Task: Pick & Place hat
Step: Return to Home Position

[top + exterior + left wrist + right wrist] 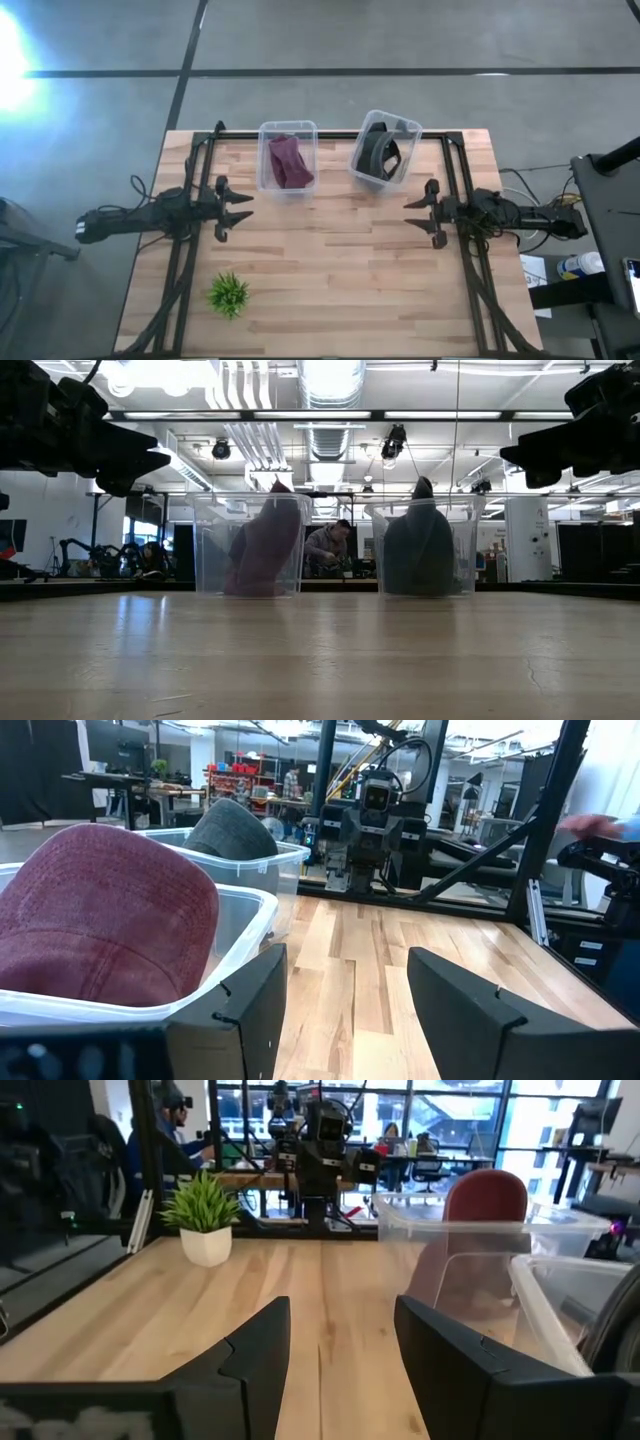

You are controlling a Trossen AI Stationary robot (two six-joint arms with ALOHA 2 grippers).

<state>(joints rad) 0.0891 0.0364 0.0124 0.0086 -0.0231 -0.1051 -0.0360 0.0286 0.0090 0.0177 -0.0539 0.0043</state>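
Butcher-block table | lit workshop, person far behind | left pincer, right pincer both released, empty

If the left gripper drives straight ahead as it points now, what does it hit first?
Likely the right gripper, facing it across bare table. From the left gripper, the line runs close beside the left bin holding the red cap, so clearance there is uncertain.

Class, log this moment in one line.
red cap: left bin | black cap: right bin | left gripper: jaws open | right gripper: jaws open
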